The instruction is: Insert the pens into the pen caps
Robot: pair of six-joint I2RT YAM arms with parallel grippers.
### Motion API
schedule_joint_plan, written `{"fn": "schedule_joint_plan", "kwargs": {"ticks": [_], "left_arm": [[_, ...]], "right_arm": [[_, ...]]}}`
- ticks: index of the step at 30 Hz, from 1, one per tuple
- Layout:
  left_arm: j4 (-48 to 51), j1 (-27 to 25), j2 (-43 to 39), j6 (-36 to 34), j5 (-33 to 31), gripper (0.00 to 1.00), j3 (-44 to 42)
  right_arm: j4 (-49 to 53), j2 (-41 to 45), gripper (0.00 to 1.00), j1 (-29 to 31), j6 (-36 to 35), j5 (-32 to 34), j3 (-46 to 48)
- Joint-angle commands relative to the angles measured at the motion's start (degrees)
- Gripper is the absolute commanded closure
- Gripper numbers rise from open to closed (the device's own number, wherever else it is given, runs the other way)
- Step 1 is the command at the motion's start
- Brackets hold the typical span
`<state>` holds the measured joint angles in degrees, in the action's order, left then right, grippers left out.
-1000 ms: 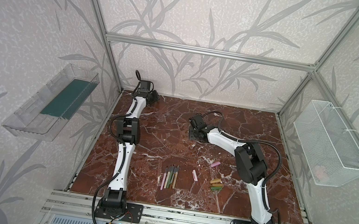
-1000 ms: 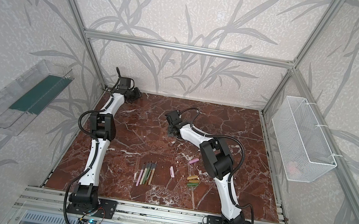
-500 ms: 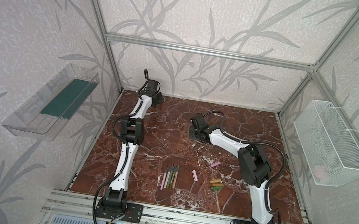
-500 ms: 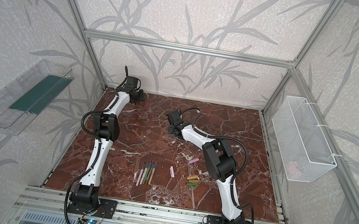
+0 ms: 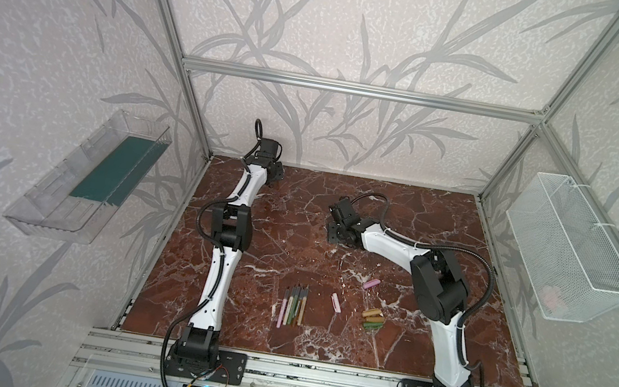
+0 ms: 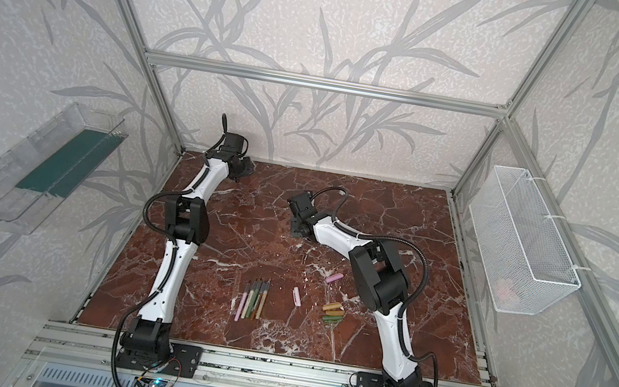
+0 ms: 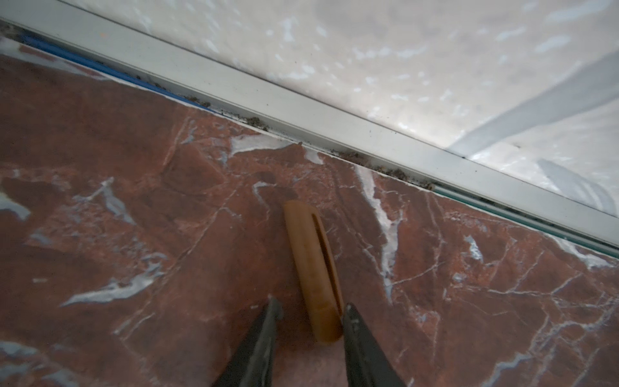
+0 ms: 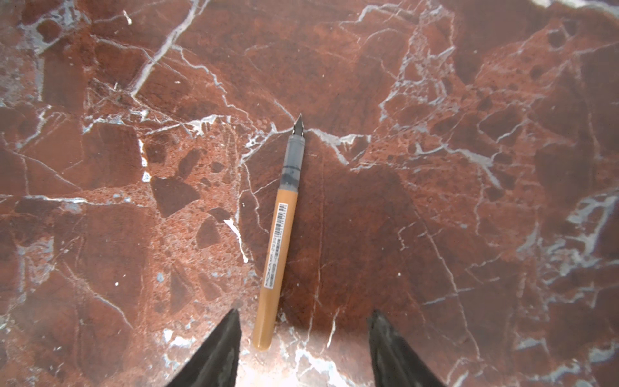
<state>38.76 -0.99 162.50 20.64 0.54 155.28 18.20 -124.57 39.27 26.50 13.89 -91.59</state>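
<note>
— Where's the left hand (image 7: 311, 306)?
— At the far back corner of the surface (image 7: 134, 217), close to the rail (image 7: 301, 110) under the wall (image 7: 368, 50). Its jaws stand narrow but not shut. A tan cap (image 7: 311, 268) sits between them, touching one finger (image 7: 365, 351), with a clear gap to the other finger (image 7: 261, 345).
— Is the cap lifted or lying down?
— Can't tell from the wrist view. A long slit runs along its upper side, and it points roughly toward the rail.
— And the right hand (image 8: 304, 312)?
— Over the middle of the surface, toward the back. Jaws wide, gripping nothing. A tan pen (image 8: 278, 241) lies flat between them, much nearer one fingertip (image 8: 221, 345) than the other, though I can't tell whether it touches. Its dark nib points away from the hand, and a barcode label faces up.
— What about the rest?
— In a top view, a row of pens (image 5: 294, 306) lies side by side near the front middle, dark tips toward the back, well apart from both hands. Just right of the row lies a pink cap (image 5: 336, 303). A second pink cap (image 5: 371, 284) lies farther right and back. In front of that one sits a small pile of caps (image 5: 373, 319), tan and green, touching each other.
</note>
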Motion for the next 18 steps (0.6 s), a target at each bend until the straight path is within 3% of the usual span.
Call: {"fn": "schedule_joint_plan", "kwargs": {"ticks": [1,18], "left_arm": [[2.5,0.7,0.0,1.2,-0.9,0.63,0.6],[-2.7,3.9,2.7,8.2,9.3,0.62,1.0]], "right_arm": [[-0.2,2.5,0.4,-0.2,-0.2,-0.2,0.2],[0.6,1.4,0.4,-0.2,-0.3,-1.0,-2.5]]}}
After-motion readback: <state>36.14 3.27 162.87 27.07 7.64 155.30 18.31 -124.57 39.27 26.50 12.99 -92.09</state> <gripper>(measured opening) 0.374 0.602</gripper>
